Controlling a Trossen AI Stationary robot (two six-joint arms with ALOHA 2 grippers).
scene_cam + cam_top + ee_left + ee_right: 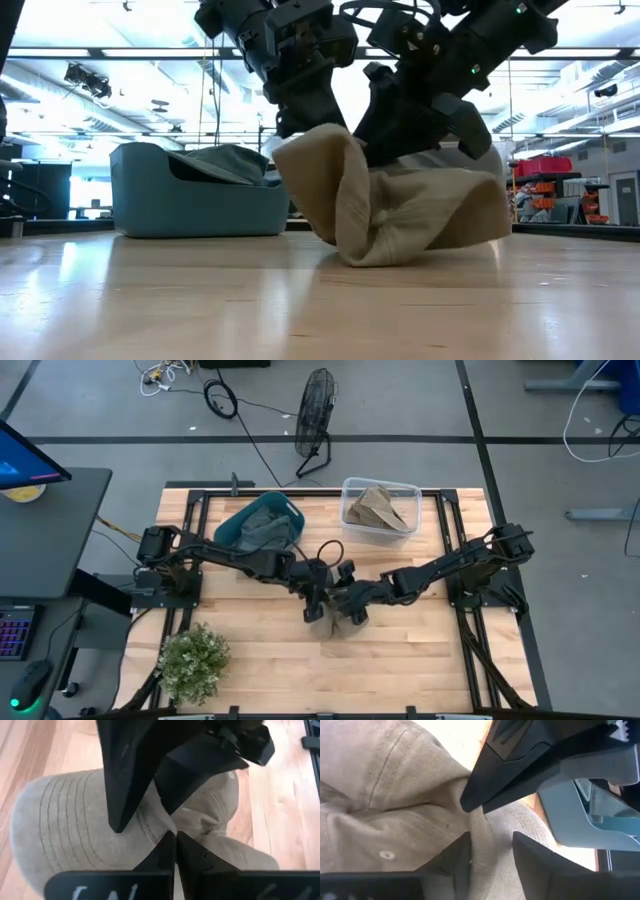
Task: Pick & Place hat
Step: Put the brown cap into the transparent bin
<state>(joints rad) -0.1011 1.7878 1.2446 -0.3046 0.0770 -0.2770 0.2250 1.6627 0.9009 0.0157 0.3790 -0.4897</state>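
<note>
A tan cap (pixel 420 220) lies crumpled at the table's middle (pixel 338 626), its lower folds (pixel 385 255) on the wood. Both arms meet over it. My left gripper (pixel 176 840), reaching in from the table's left (pixel 315 605), is shut on the cap's cloth. My right gripper (pixel 490 851), coming from the right (pixel 352 610), is open. Its fingers (pixel 455 860) stand on either side of a raised fold (pixel 479 832) of the cap, close beside the left gripper's fingertips. My left gripper pinches a ridge of the cap's cloth (pixel 192 827) where the stitched brim meets the crown, coming from above and pointing down. The held side (pixel 310 160) stands raised off the table while the rest of the cap sags onto the wood. My right gripper straddles the fold; I cannot tell whether its fingers touch it.
A teal bin (pixel 262 525) holding grey cloth stands at the far left of the table, and a clear tub (pixel 380 508) with tan cloth stands far right of it. A potted plant (pixel 193 658) sits at the near left corner. Bare wood (pixel 430 650) lies near and right.
</note>
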